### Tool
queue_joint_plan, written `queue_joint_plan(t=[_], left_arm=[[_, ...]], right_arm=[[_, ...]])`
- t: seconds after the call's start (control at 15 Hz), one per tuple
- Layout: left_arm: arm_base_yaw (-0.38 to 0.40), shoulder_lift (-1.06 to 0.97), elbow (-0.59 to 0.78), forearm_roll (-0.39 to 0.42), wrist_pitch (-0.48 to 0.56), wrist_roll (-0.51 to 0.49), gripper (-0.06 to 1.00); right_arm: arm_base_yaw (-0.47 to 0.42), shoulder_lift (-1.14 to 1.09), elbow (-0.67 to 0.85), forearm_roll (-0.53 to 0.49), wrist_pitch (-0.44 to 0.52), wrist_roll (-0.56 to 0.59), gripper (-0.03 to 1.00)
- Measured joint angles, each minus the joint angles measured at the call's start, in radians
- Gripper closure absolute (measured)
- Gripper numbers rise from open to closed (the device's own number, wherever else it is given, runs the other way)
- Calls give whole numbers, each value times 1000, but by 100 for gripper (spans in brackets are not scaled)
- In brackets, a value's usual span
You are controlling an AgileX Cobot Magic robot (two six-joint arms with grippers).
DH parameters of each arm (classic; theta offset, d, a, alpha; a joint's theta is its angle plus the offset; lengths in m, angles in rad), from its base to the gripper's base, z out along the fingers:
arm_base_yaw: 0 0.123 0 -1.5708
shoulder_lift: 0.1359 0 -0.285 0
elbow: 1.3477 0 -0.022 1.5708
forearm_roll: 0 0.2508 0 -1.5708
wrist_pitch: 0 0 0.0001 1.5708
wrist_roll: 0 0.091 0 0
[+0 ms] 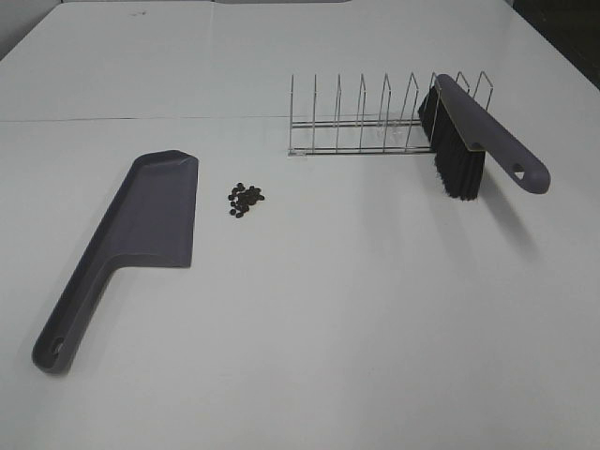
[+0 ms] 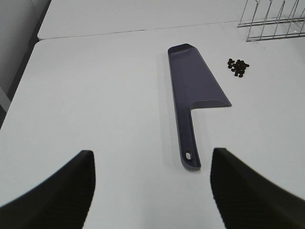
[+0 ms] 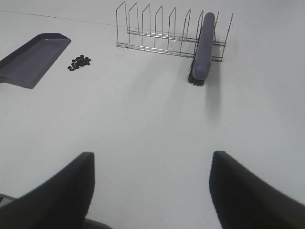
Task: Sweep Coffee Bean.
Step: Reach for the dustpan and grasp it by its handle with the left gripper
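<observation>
A small cluster of dark coffee beans [image 1: 246,199] lies on the white table just right of a purple-grey dustpan [image 1: 141,230], which lies flat with its handle toward the front left. A purple brush [image 1: 473,141] with black bristles leans in the right end of a wire rack [image 1: 375,122]. The left wrist view shows the dustpan [image 2: 196,90] and beans [image 2: 238,67] ahead of my open left gripper [image 2: 151,191]. The right wrist view shows the brush [image 3: 202,47], the beans [image 3: 80,62] and the dustpan [image 3: 29,59] far ahead of my open right gripper [image 3: 151,191]. Neither gripper shows in the exterior view.
The wire rack [image 3: 167,31] with several upright dividers stands at the back right of the white table [image 1: 328,319]. A table seam [image 1: 141,119] runs across the back. The table's left edge [image 2: 21,71] shows in the left wrist view.
</observation>
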Motion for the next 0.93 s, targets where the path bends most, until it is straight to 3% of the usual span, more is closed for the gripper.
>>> queue_joint_plan(t=[0.93], left_arm=[[0, 0, 0, 0, 0, 0, 31]], right_arm=[[0, 0, 0, 0, 0, 0, 40]])
